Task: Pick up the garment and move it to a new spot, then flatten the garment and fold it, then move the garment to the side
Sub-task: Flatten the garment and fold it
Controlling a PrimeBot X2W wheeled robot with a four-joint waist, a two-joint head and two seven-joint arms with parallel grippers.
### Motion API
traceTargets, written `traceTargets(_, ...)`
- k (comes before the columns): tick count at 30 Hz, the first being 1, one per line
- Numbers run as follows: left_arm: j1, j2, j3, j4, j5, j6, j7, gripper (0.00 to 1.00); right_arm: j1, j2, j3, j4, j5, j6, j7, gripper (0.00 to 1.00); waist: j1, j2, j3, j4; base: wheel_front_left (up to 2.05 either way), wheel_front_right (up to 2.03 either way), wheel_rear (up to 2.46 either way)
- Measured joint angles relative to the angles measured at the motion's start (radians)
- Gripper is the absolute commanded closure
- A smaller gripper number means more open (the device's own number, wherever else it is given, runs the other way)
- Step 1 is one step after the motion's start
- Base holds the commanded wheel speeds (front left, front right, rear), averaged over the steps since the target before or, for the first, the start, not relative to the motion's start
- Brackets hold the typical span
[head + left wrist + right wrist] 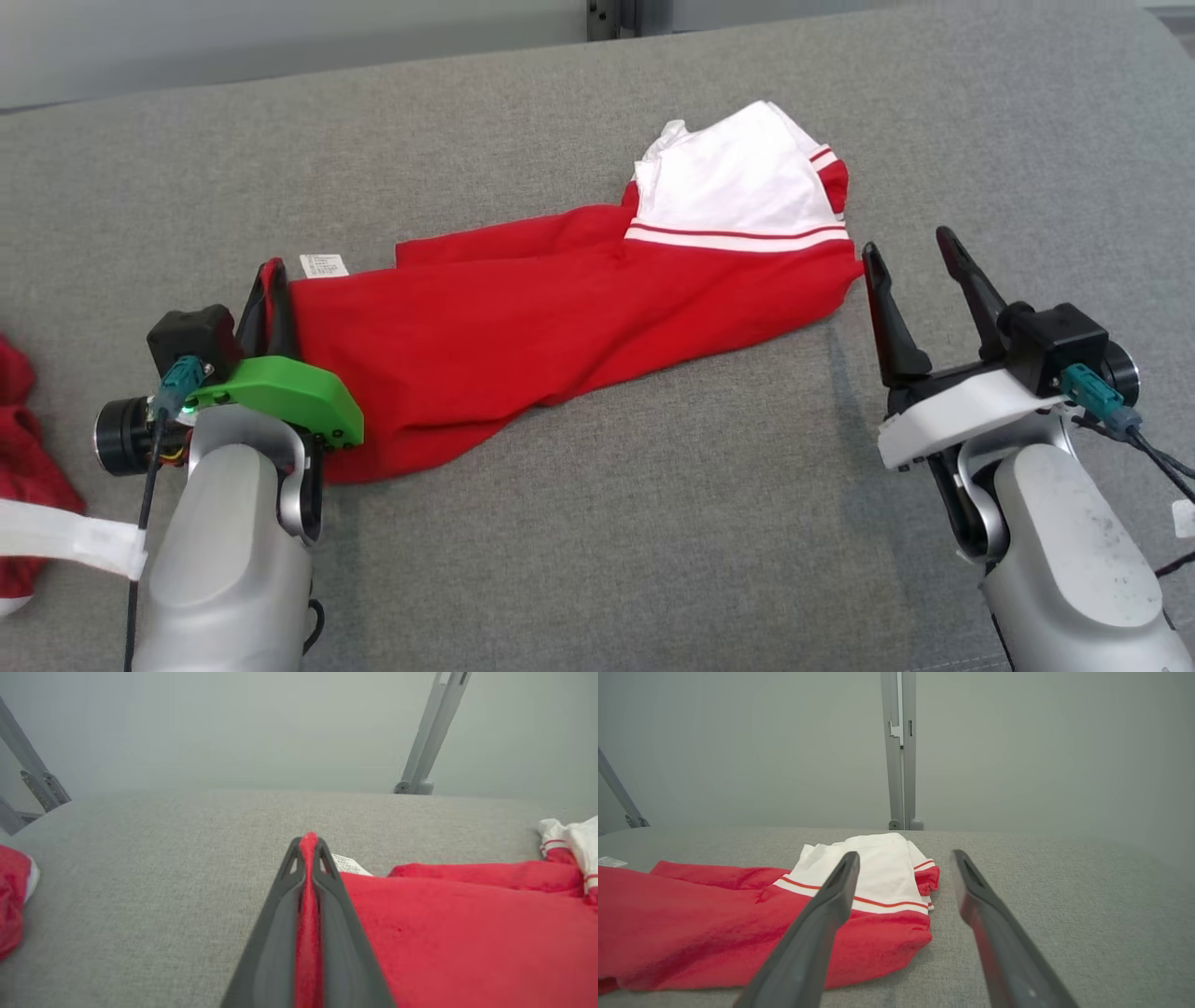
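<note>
A grey woven fabric covers the counter (pixel 653 523), with a plain pale wall (pixel 738 742) and a metal post (pixel 899 751) behind it. The red-and-white garment (pixel 523 327) lies across the middle. The left hand (pixel 271 285) is clamped on its red edge. The right hand (pixel 907 241) stands wide apart and empty, just beside the striped end.

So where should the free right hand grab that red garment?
Likely the red corner of the garment below its white band, approached from the right. That edge lies flat on the gray cushion ahead of the open right fingers, opposite the end the left fingers pinch, so pulling would spread it.
</note>
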Motion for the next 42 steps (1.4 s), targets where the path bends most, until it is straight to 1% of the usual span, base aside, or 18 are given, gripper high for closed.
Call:
traceTargets(4, 0.088, -0.016, 0.012, -0.156, 0.027, -0.017, -0.001, 1.00, 0.040, 0.012, -0.016, 0.011, 0.000, 0.000, 0.000, 0.00, 0.0000, 0.0000, -0.049, 0.011, 0.00, 0.00, 0.00)
traceTargets(7, 0.187, -0.028, 0.002, -0.262, 0.046, -0.033, -0.001, 1.00, 0.084, 0.025, -0.036, 0.024, 0.010, 0.000, 0.000, 0.00, 0.0000, 0.0000, -0.097, 0.023, 0.00, 0.00, 0.00)
traceTargets(12, 0.351, -0.034, -0.020, -0.362, 0.041, -0.038, -0.001, 1.00, 0.138, 0.040, -0.047, 0.038, 0.010, 0.000, 0.000, 0.00, 0.0000, 0.0000, -0.177, 0.044, 0.00, 0.00, 0.00)
traceTargets(16, 0.457, -0.034, -0.048, -0.423, -0.018, -0.018, -0.001, 1.00, 0.163, 0.047, -0.049, 0.038, 0.010, 0.000, 0.000, 0.00, 0.0000, 0.0000, -0.229, 0.061, 0.00, 0.00, 0.00)
traceTargets(18, 0.509, -0.035, -0.073, -0.425, -0.040, -0.009, -0.001, 1.00, 0.175, 0.051, -0.045, 0.041, 0.010, 0.000, 0.000, 0.00, 0.0000, 0.0000, -0.249, 0.070, 0.00, 0.00, 0.00)
traceTargets(20, 0.545, -0.036, -0.087, -0.409, -0.072, 0.012, -0.001, 1.00, 0.183, 0.051, -0.036, 0.045, 0.010, 0.000, 0.000, 0.00, 0.0000, 0.0000, -0.261, 0.080, 0.00, 0.00, 0.00)
traceTargets(21, 0.561, -0.036, -0.093, -0.397, -0.086, 0.020, -0.001, 0.75, 0.186, 0.051, -0.034, 0.047, 0.010, 0.000, 0.000, 0.00, 0.0000, 0.0000, -0.266, 0.084, 0.00, 0.00, 0.00)
traceTargets(22, 0.573, -0.036, -0.097, -0.386, -0.096, 0.029, -0.001, 0.13, 0.188, 0.051, -0.033, 0.048, 0.011, 0.000, 0.000, 0.00, -0.0001, 0.0000, -0.268, 0.088, 0.00, 0.00, 0.00)
traceTargets(23, 0.583, -0.036, -0.101, -0.365, -0.105, 0.042, -0.001, 0.00, 0.190, 0.049, -0.031, 0.050, 0.014, 0.000, 0.000, 0.00, -0.0001, 0.0000, -0.269, 0.092, 0.00, 0.00, 0.00)
traceTargets(25, 0.596, -0.036, -0.104, -0.335, -0.109, 0.063, -0.001, 0.00, 0.190, 0.045, -0.024, 0.056, 0.017, 0.000, 0.000, 0.00, -0.0001, 0.0000, -0.268, 0.097, 0.00, 0.00, 0.00)
traceTargets(28, 0.597, -0.036, -0.096, -0.328, -0.097, 0.079, -0.001, 0.00, 0.190, 0.041, -0.015, 0.060, 0.019, 0.000, 0.000, 0.00, 0.0000, 0.0000, -0.260, 0.100, 0.00, 0.00, 0.00)
traceTargets(34, 0.589, -0.036, -0.078, -0.353, -0.087, 0.084, -0.001, 0.00, 0.152, 0.023, 0.002, 0.085, 0.025, 0.000, 0.000, 0.00, -0.0001, 0.0000, -0.238, 0.117, 0.00, 0.00, 0.00)
traceTargets(37, 0.570, -0.036, -0.083, -0.367, -0.083, 0.081, -0.001, 0.00, 0.098, 0.007, 0.015, 0.132, 0.030, 0.000, 0.000, 0.00, -0.0001, 0.0000, -0.219, 0.126, 0.00, 0.00, 0.00)
traceTargets(40, 0.544, -0.036, -0.105, -0.384, -0.083, 0.080, -0.001, 0.00, 0.021, -0.014, 0.022, 0.207, 0.037, 0.000, 0.000, 0.00, -0.0001, 0.0000, -0.193, 0.139, 0.00, 0.00, 0.00)
traceTargets(42, 0.528, -0.036, -0.123, -0.392, -0.084, 0.080, -0.001, 0.00, -0.046, -0.029, 0.034, 0.279, 0.046, 0.000, 0.000, 0.00, -0.0001, 0.0000, -0.172, 0.149, 0.00, 0.00, 0.00)
